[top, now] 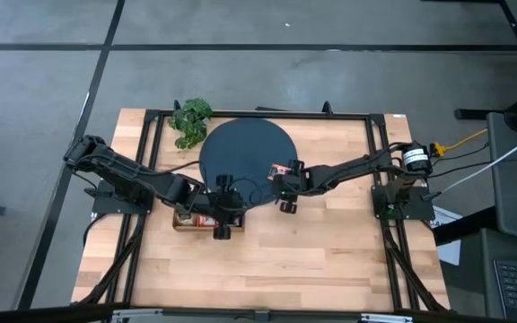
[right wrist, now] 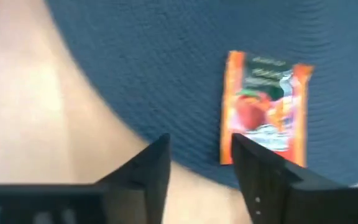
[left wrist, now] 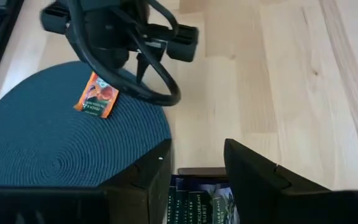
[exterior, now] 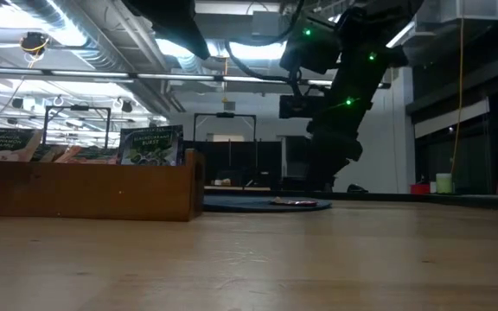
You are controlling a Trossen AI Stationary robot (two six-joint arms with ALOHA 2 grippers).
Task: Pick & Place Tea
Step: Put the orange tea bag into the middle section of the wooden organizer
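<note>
Right gripper (right wrist: 197,165) over orange sachet (right wrist: 263,109) (flat).

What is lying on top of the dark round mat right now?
One orange-red tea sachet lies flat near the edge of the dark mat. The right gripper, empty, hovers beside it. The arms hide part of the mat.

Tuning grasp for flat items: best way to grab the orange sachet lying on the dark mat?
The orange sachet lies flat on the dark mat, near its rim. Probably come straight down from above and pinch across its narrower width, fingers on the two long edges; no face stands up for a side approach.
</note>
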